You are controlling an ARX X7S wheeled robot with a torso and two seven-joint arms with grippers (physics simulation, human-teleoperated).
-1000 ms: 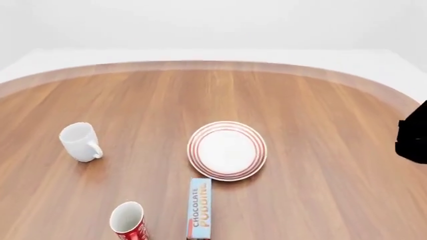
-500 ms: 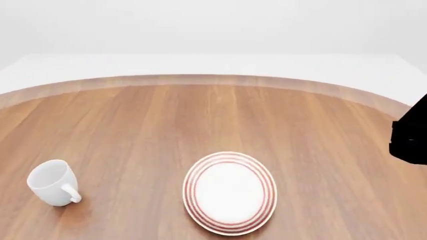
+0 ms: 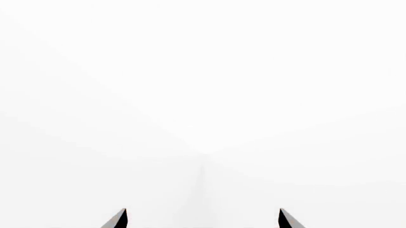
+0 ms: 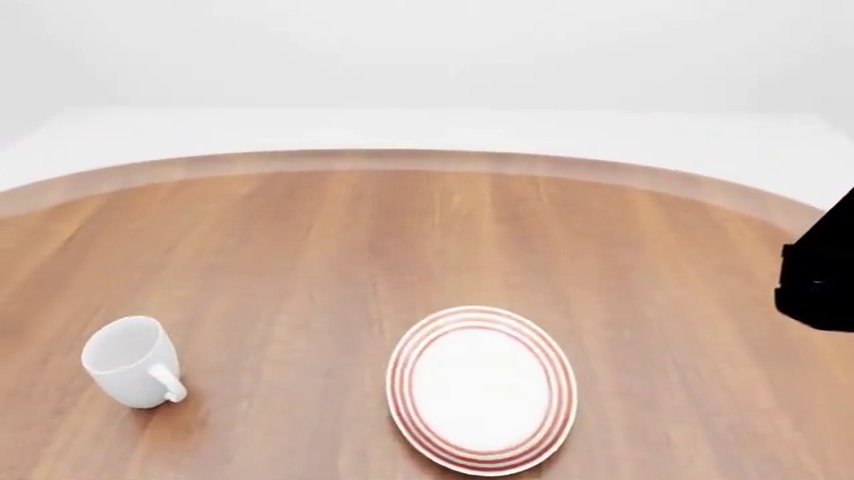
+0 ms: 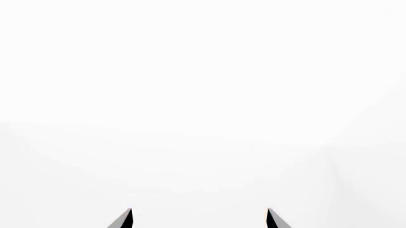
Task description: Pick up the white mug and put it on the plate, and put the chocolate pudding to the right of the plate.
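Left gripper first: only the two dark fingertips poke into the left wrist view, spread wide with blank white between them, nothing held, nothing touched. Right gripper, same story in the right wrist view: two dark tips set well apart, empty gap, pointed at plain white background.

Out to the head view now. A black block of the right arm juts in at the right edge, hanging over the far right side of the wooden table; its fingers are out of frame there. The left arm does not show in this view at all.

On the table, the white mug stands upright at the near left, mouth open to the camera, loop handle turned toward the near right. It is well apart from the plate, which lies flat at the near centre, red rings around its rim, its white middle bare. The plate's near edge almost meets the bottom of the frame. Neither gripper is near either one.

The chocolate pudding is out of sight in all three views.
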